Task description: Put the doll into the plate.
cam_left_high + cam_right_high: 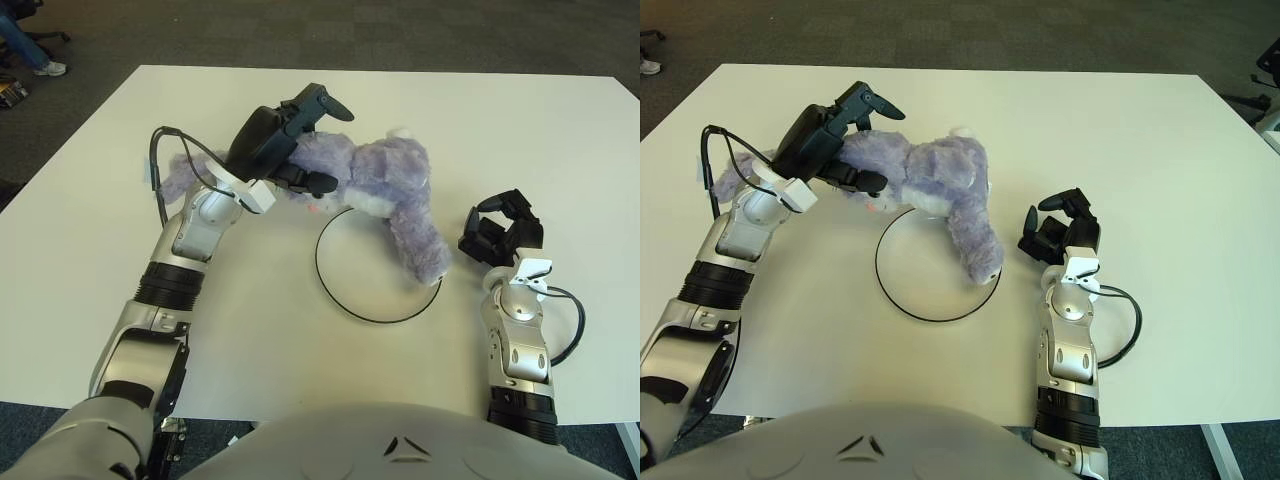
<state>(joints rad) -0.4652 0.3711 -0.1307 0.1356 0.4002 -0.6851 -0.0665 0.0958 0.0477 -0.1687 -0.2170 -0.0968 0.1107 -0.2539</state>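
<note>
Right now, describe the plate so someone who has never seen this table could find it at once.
Start at the big white table and look to its middle, just in front of the robot. There lies a purple plush doll, its leg draped over a clear round plate with a thin dark rim. Between the left hand and right hand, it is the only flat, see-through thing.

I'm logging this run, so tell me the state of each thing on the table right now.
Fluffy purple plush doll: lying flat, only partly over the plate.
Clear round glass plate: upright, mostly uncovered.
Left hand: fingers partly open, at the doll's head.
Right hand: curled, holding nothing, right of the plate.
</note>
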